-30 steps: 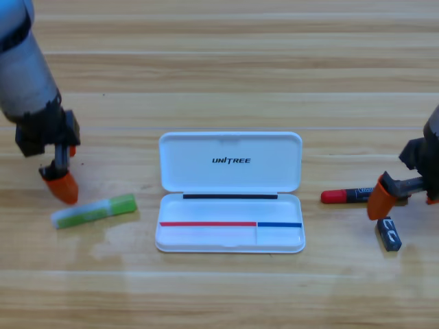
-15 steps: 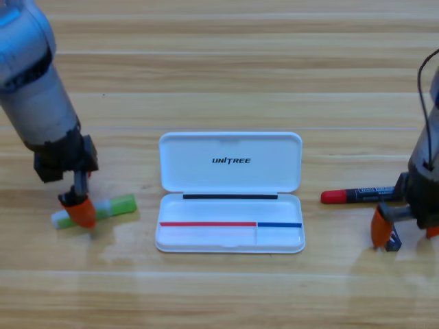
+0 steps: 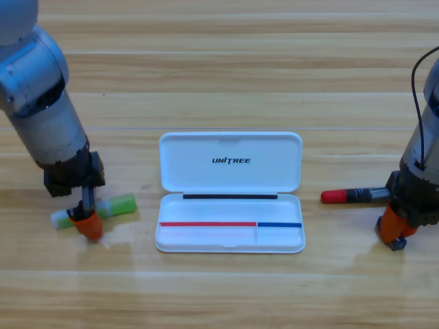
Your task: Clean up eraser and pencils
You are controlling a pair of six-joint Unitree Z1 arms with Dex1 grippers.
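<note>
While both grippers point down, I cannot tell their jaw gaps: left gripper (image 3: 88,225) over the green pencil (image 3: 113,205), right gripper (image 3: 394,229) over the eraser (image 3: 396,243); marker (image 3: 357,195) beside the case (image 3: 230,229). All look light and stiff; grip mid-body.

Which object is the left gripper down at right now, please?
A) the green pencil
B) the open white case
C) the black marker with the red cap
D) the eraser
A: the left gripper sits on the green pencil, left of the white case.
</note>
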